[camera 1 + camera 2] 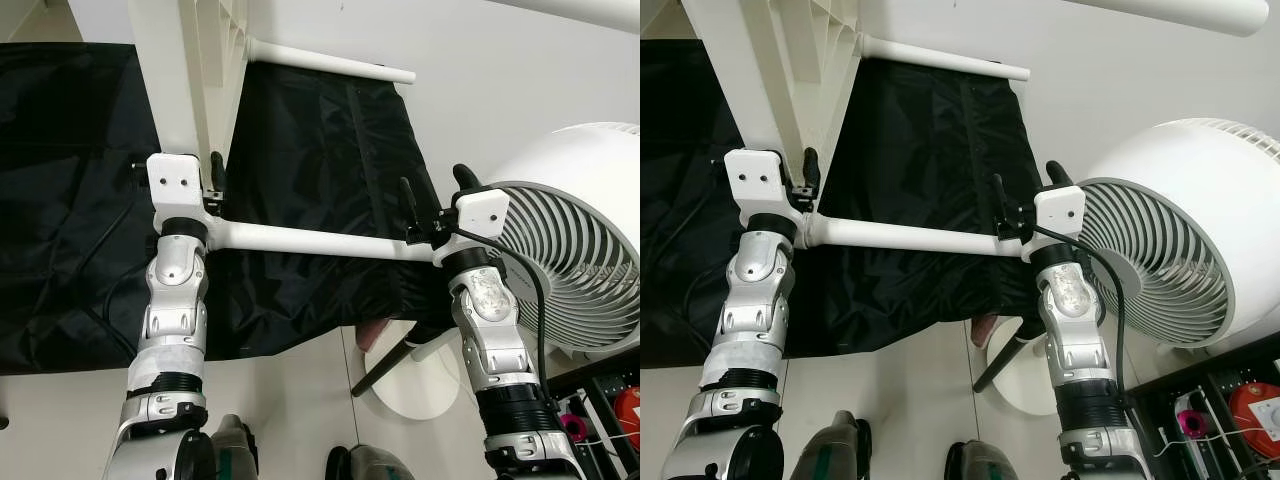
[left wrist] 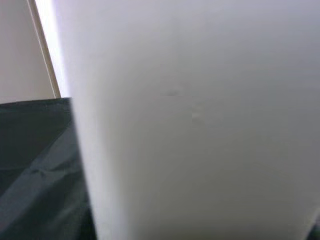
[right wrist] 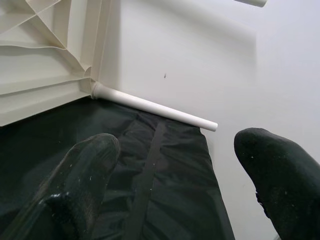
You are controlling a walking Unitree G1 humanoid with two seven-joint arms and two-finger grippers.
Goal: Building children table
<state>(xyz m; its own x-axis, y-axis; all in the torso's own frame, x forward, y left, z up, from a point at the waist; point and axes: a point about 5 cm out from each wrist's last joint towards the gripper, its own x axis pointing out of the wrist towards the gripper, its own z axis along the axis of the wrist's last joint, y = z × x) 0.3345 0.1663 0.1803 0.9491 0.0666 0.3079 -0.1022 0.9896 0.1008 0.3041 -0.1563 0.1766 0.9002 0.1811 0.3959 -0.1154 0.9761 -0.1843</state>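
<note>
We see one white table top (image 1: 170,70) with three white legs; the top leg (image 1: 590,12) is cut off. Our left claw (image 1: 212,180) is at the corner, its grip hidden. Our right claw (image 1: 432,205) is open and empty at the free end of the near leg (image 1: 320,240), beside one fan (image 1: 575,260)

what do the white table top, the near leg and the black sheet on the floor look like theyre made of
Table top: likely moulded plastic, matte off-white, with ribbing underneath. Near leg: smooth white tube, plastic or painted metal; cannot tell which. Black sheet: thin woven synthetic fabric, slightly shiny, creased, with a stitched seam.
</note>
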